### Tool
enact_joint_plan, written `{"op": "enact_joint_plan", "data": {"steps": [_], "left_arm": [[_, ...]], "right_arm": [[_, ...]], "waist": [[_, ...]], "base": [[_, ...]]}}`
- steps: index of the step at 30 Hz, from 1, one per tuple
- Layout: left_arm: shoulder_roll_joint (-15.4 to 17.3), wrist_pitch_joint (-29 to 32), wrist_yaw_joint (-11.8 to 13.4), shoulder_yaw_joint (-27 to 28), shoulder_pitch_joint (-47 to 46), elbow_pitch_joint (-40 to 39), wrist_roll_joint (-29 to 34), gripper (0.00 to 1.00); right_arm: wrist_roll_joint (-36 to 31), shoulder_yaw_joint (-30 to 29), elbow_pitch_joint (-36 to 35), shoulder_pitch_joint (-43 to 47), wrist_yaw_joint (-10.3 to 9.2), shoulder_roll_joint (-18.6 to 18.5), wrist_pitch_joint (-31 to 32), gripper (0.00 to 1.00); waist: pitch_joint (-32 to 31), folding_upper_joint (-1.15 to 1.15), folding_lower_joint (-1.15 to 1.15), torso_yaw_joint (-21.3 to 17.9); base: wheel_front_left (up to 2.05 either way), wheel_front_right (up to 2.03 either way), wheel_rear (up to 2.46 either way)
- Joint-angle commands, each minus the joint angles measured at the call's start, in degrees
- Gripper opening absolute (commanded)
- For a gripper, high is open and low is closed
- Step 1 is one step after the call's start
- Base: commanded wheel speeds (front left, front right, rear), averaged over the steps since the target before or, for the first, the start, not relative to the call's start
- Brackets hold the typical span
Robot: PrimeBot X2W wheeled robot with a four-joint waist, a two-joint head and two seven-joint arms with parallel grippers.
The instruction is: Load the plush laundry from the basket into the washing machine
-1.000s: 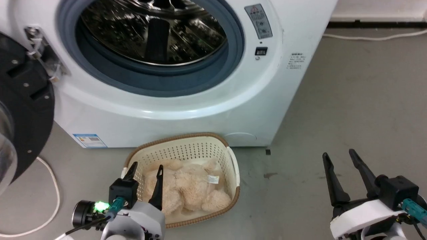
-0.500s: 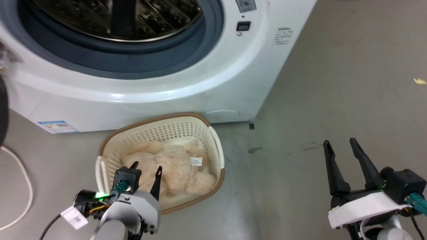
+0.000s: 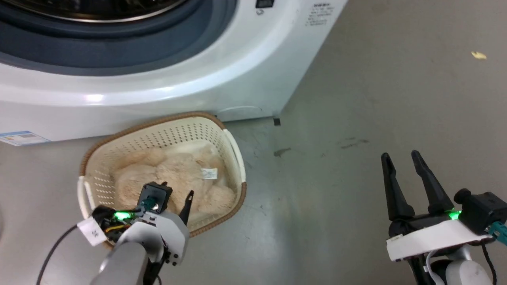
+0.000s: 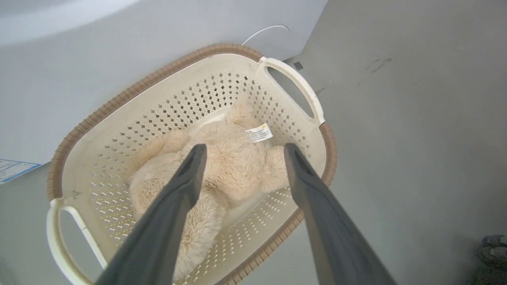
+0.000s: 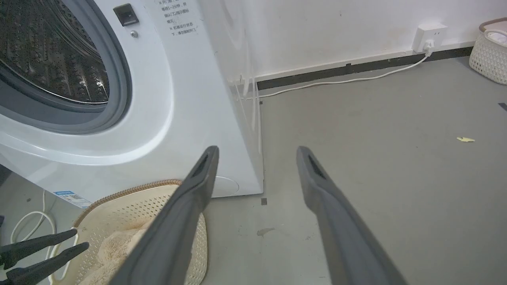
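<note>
Basket [image 3: 174,132] stands on the floor [image 3: 356,99] against the washing machine [image 3: 158,95] and holds the plush laundry [image 3: 178,174]. Left tool [image 3: 177,189] is over it, fingers parted. Right tool [image 3: 400,155] is well apart, also parted.

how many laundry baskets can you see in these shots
2: the cream basket holding the plush toy sits before the washing machine; a white basket stands near the wall, at the right wrist view's upper right edge.

Small printed lines [image 5: 183,19] on the washing machine [image 5: 166,118], a blue sticker [image 3: 21,137] at its foot and the plush toy [image 4: 233,170]'s white tag [image 4: 259,133]: all too small to read
</note>
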Motion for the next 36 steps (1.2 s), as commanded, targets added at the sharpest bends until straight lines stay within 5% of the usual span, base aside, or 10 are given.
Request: {"op": "enact_joint_plan", "data": {"steps": [1, 36], "left_arm": [[1.27, 0.57, -0.37, -1.31, -2.32, 1.49, -0.63, 1.0], [9.69, 17.38, 1.86, -12.93, -26.12, 23.06, -6.46, 1.0]], "right_arm": [[0.96, 0.29, -0.3, -1.33, 0.03, 0.02, -0.7, 1.0], [12.47, 1.85, -1.14, -4.48, 0.04, 0.02, -4.88, 1.0]], "waist": [[1.73, 0.0, -0.01, -1.32], [19.16, 0.0, -0.01, -9.39]], "base": [[0.0, 0.0, 0.0], [0.0, 0.0, 0.0]]}}
